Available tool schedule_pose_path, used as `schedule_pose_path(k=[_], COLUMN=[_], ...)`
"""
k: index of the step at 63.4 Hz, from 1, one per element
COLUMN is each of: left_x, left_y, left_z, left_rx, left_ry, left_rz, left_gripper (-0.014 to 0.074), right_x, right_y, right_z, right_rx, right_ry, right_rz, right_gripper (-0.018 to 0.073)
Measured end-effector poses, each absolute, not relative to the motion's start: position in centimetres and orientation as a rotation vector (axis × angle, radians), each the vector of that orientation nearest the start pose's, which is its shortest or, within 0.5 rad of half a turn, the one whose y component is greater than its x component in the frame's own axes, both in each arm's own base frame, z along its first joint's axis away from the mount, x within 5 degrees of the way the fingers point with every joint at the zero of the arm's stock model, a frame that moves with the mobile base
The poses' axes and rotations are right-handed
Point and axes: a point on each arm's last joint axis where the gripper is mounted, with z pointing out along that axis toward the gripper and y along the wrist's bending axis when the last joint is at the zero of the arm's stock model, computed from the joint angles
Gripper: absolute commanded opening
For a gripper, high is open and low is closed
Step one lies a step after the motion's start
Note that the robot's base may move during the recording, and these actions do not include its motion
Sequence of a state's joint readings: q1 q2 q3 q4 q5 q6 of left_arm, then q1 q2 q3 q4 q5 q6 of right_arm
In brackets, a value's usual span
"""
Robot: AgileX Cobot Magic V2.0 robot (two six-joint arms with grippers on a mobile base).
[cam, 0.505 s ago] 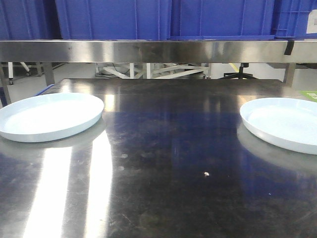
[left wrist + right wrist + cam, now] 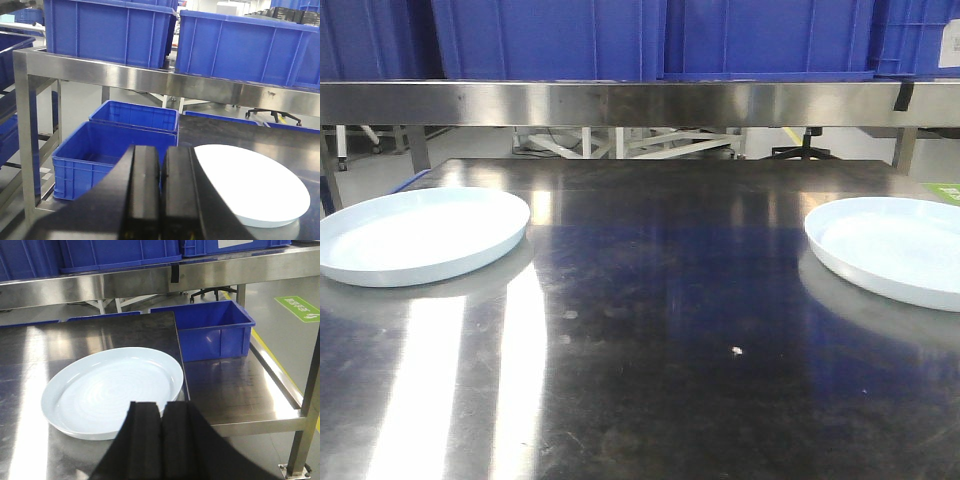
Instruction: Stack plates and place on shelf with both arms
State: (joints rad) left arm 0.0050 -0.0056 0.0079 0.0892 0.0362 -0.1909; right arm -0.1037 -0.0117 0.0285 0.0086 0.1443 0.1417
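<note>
Two pale blue-white plates lie flat on the dark steel table (image 2: pixel 670 330). The left plate (image 2: pixel 418 235) sits at the table's left edge and shows in the left wrist view (image 2: pixel 252 182). The right plate (image 2: pixel 895 248) sits at the right edge and shows in the right wrist view (image 2: pixel 112 390). My left gripper (image 2: pixel 162 152) is shut and empty, above and to the left of the left plate. My right gripper (image 2: pixel 161 410) is shut and empty, over the near rim of the right plate. Neither arm shows in the front view.
A steel shelf (image 2: pixel 640 102) spans the back of the table and carries blue crates (image 2: pixel 650 38). Open blue bins (image 2: pixel 107 152) stand on a steel shelf left of the table. Another blue bin (image 2: pixel 212 335) sits on a lower steel shelf to the right.
</note>
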Motion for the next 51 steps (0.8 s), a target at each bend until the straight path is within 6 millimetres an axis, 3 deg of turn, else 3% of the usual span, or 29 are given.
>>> schedule_pose_path(k=[26, 32, 35, 43, 51], left_x=[5.6, 5.3, 5.0, 4.4, 5.1], left_y=[0.1, 0.2, 0.3, 0.7, 1.2], left_z=[20.8, 21.8, 23.5, 30.3, 37.1], left_rx=[-0.08, -0.085, -0.088, -0.088, -0.055], left_ry=[1.525, 1.587, 1.623, 1.677, 1.676], left_rz=[-0.07, -0.049, -0.032, 0.047, 0.154], left_gripper=[0.0086, 0.0086, 0.0086, 0.0086, 0.0086], right_x=[5.6, 5.6, 5.6, 5.6, 5.6], right_y=[-0.6, -0.6, -0.6, -0.6, -0.6], right_z=[19.1, 19.1, 19.1, 19.1, 19.1], right_rx=[0.207, 0.207, 0.207, 0.207, 0.207], right_ry=[1.632, 1.632, 1.632, 1.632, 1.632], right_rz=[0.037, 0.037, 0.037, 0.037, 0.037], right_gripper=[0.0048, 0.0048, 0.0048, 0.0048, 0.0048])
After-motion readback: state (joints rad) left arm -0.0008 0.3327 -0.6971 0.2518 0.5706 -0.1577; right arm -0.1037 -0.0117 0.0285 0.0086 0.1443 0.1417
